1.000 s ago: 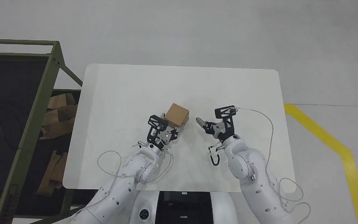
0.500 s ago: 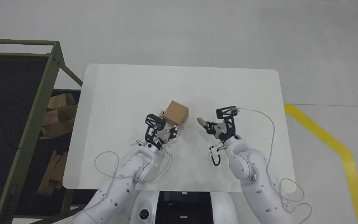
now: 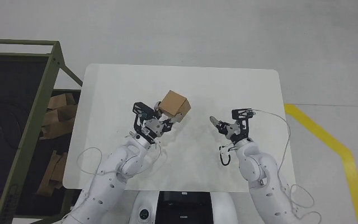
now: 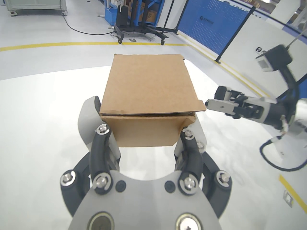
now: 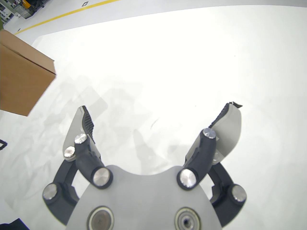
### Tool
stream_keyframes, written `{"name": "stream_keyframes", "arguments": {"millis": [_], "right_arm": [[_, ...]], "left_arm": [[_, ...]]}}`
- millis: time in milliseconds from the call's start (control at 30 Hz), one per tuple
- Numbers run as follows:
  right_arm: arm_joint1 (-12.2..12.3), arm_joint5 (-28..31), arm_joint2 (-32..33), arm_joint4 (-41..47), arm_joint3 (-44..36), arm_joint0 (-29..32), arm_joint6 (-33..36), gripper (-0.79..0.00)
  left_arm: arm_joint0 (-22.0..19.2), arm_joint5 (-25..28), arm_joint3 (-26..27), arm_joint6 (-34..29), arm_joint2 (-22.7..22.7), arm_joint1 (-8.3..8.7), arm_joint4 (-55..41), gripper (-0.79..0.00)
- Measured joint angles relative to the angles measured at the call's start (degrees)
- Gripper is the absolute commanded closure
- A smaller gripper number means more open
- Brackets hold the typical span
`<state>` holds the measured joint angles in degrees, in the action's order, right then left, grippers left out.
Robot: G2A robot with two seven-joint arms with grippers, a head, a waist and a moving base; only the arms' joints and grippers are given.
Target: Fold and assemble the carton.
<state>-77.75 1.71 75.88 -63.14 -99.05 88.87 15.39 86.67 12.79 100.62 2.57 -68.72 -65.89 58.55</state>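
Observation:
A small brown carton point(image 3: 174, 105) is folded into a closed box and held up off the white table point(image 3: 235, 89). My left gripper point(image 3: 159, 121) is shut on the carton point(image 4: 147, 96), its fingers point(image 4: 90, 116) pressing on both side walls near the lower flap. My right gripper point(image 3: 224, 124) stands open to the right of the box, apart from it, with nothing between its fingers point(image 5: 84, 120). The carton's corner point(image 5: 21, 80) shows at the edge of the right wrist view.
A green metal rack point(image 3: 33, 95) with flat cardboard pieces point(image 3: 59, 115) stands off the table's left side. A thin cable point(image 3: 274, 120) trails from the right arm. A yellow floor line point(image 3: 321, 131) runs to the right of the table.
My left gripper has lifted the carton and drawn it a little to the left and away. My right gripper has pulled back to the right, away from the box.

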Motion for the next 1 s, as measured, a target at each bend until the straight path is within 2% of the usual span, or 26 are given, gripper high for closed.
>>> {"name": "stream_keyframes", "arguments": {"millis": [167, 367, 833, 1000], "right_arm": [[0.36, 0.49, 2.21, 1.28, -0.26, 2.23, -1.24, -0.785], [0.58, 0.91, 3.3, 2.38, -0.44, 3.63, -2.42, -0.785], [0.69, 1.61, 3.29, 2.19, -0.77, 3.86, -2.37, -0.785], [0.69, 1.61, 3.29, 2.19, -0.77, 3.87, -2.37, -0.785]], "left_arm": [[0.7, 4.86, 3.83, -5.48, -3.65, 0.53, -6.58, 0.0], [1.13, 8.02, 7.29, -9.53, -5.65, 0.82, -11.91, 0.0], [1.49, 7.71, 8.45, -9.38, -6.38, 0.88, -11.86, 0.0], [0.92, 7.57, 7.76, -11.76, -5.39, 0.61, -17.59, 0.0]]}}
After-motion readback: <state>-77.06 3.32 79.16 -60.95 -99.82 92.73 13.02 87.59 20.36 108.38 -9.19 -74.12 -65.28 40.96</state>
